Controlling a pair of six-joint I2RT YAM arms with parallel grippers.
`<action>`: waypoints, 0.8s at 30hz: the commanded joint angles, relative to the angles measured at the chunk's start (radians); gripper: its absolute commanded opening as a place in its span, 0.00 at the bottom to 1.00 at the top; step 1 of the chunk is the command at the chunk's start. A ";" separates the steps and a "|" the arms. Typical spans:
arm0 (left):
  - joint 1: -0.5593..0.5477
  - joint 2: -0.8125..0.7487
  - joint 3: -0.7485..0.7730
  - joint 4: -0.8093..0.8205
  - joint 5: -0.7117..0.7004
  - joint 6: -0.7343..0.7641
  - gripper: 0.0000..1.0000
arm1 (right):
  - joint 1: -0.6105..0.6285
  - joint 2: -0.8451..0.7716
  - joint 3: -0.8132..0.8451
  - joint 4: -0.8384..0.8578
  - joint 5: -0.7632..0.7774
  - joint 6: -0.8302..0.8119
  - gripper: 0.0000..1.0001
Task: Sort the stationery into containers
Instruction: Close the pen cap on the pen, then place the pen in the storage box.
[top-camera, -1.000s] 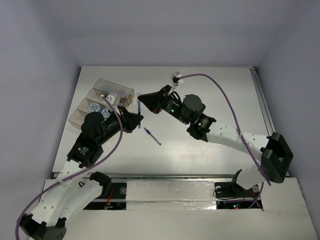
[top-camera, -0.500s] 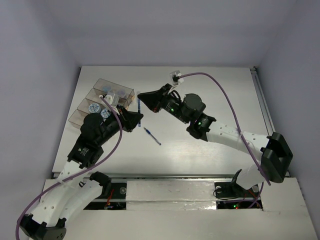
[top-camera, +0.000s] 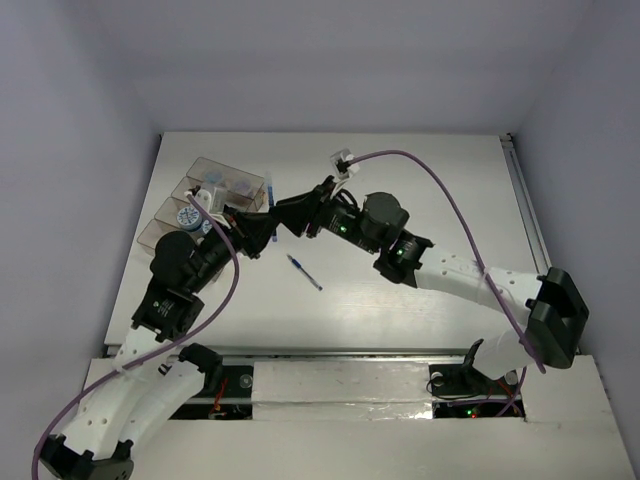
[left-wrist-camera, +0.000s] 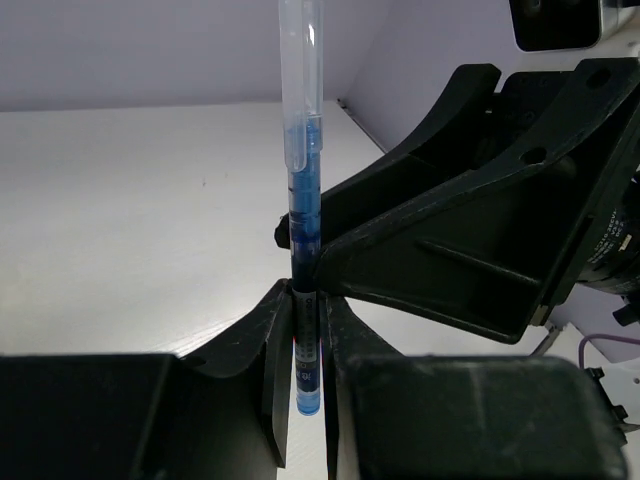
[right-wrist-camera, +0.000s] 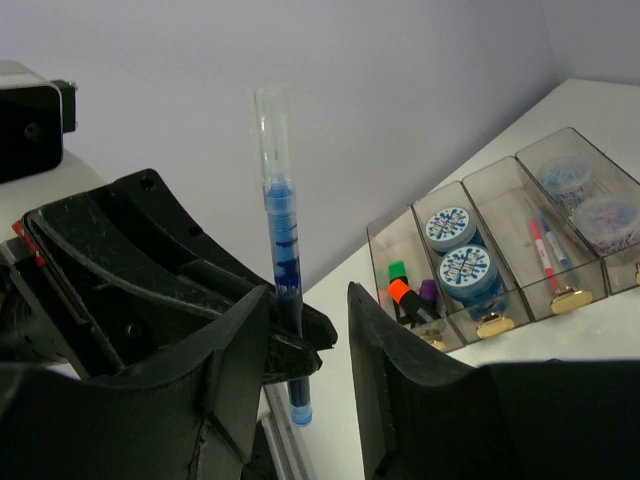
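The left tool (left-wrist-camera: 305, 330) is shut tight on a blue pen (left-wrist-camera: 303, 200), holding it straight up. The right tool (right-wrist-camera: 308, 325) is wide open (holding nothing), just beside that pen. A second pen (top-camera: 305, 272) lies on the table (top-camera: 420, 180).

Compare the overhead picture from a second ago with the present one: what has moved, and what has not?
The left claw, shut on a blue pen, has carried it away from the arm bases and leftward, toward the containers. The right claw, open, has followed and sits close beside that pen. The other blue pen lying on the table and the containers have stayed put.
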 joint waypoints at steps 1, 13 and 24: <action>0.004 -0.010 0.031 0.089 -0.003 0.022 0.00 | 0.008 -0.045 0.000 -0.002 -0.009 -0.020 0.45; 0.004 0.032 0.019 0.088 -0.123 -0.019 0.00 | 0.008 -0.215 -0.098 -0.033 0.049 -0.055 0.70; 0.004 0.099 -0.069 0.193 -0.431 -0.102 0.00 | -0.021 -0.377 -0.240 -0.171 0.250 -0.116 0.67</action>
